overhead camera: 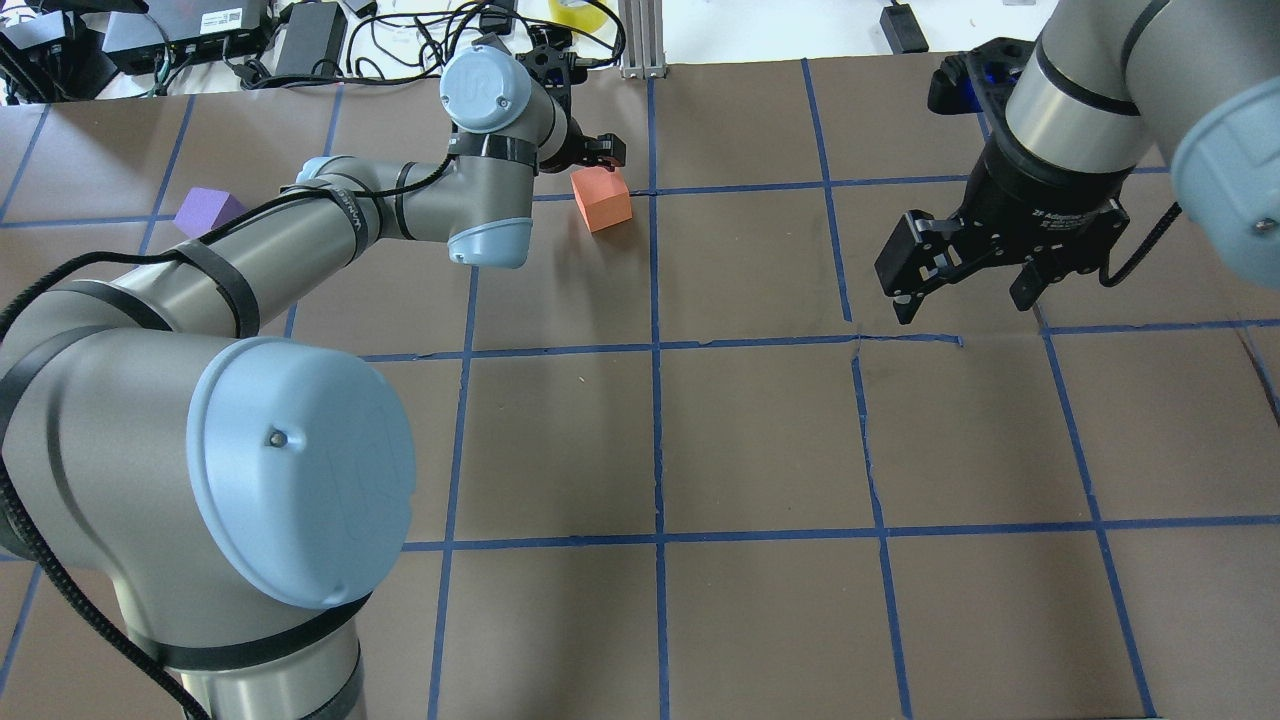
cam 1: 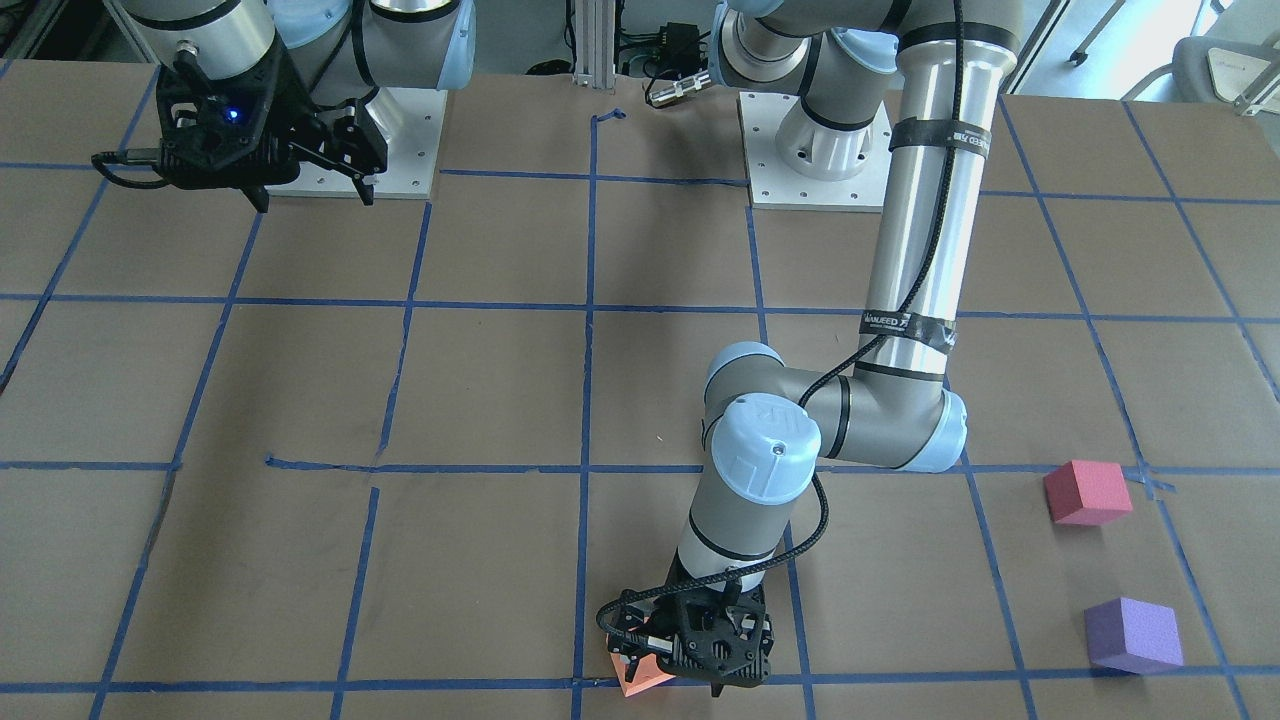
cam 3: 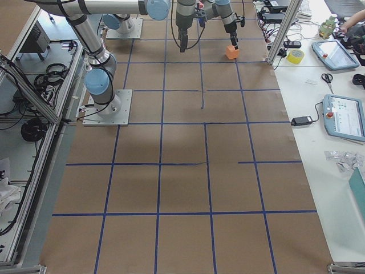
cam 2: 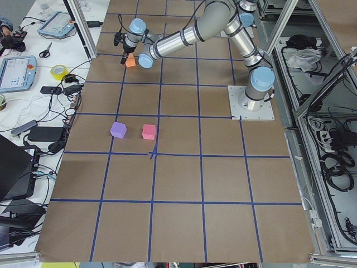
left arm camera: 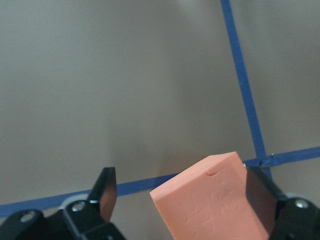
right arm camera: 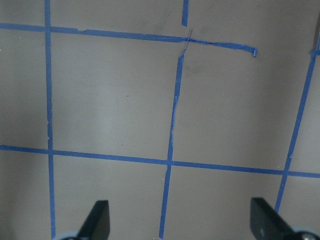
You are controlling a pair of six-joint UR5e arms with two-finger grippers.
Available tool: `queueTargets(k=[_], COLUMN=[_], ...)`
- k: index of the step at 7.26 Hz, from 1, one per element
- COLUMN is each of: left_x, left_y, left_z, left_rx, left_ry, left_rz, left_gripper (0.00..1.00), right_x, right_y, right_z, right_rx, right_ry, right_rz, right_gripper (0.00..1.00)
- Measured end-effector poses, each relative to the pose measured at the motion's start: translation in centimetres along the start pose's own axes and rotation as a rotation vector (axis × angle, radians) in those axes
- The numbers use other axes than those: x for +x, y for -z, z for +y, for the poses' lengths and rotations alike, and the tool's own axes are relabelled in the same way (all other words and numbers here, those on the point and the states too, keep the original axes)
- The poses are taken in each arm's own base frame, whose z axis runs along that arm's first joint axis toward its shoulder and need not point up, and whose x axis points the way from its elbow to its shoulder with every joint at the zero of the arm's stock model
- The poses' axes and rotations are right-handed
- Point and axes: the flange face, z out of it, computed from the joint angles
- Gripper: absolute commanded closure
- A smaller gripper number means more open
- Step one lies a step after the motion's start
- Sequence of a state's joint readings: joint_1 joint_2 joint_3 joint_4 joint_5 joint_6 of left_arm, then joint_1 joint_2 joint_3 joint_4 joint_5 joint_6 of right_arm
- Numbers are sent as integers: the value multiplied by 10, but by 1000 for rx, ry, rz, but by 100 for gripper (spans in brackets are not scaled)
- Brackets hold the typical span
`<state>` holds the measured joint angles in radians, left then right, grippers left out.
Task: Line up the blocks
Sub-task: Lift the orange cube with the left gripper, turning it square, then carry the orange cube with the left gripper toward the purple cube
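Orange block (left arm camera: 207,205) nearest us, our left arm (overhead camera: 300,240) stretched across the counter (overhead camera: 760,440), left gripper (left arm camera: 181,182) fingers (left arm camera: 106,192) apart above it, right gripper (right arm camera: 180,210) fingers spread.

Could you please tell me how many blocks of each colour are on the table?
orange block: 1
pink-red block: 1
purple block: 1
Total: 3

The right gripper (overhead camera: 965,298) is showing white "2F Adaptive" lettering on its body; a blue joint cap (overhead camera: 485,88) on the left arm (overhead camera: 290,245) is bearing a UR mark.
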<state>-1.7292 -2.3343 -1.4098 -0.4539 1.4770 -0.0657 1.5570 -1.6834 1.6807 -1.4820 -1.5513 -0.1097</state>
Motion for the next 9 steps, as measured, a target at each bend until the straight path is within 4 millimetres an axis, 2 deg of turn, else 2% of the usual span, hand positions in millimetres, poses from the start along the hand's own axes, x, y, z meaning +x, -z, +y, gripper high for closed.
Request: queueTargets(k=[2, 3, 6, 9], left_x=[1, 1, 9, 16], left_y=[12, 11, -4, -12], left_z=[-16, -18, -5, 2], left_rx=[17, -9, -129, -171], left_ry=[115, 201, 495, 559], left_rz=[-6, -15, -68, -70], left_gripper=[6, 5, 6, 6], right_x=[1, 1, 1, 1], right_y=[3, 5, 5, 5], right_z=[-2, -4, -6, -6], right_rx=[28, 48, 58, 60], right_ry=[-13, -33, -50, -50], right_rz=[8, 10, 12, 12], right_gripper=[0, 0, 0, 0])
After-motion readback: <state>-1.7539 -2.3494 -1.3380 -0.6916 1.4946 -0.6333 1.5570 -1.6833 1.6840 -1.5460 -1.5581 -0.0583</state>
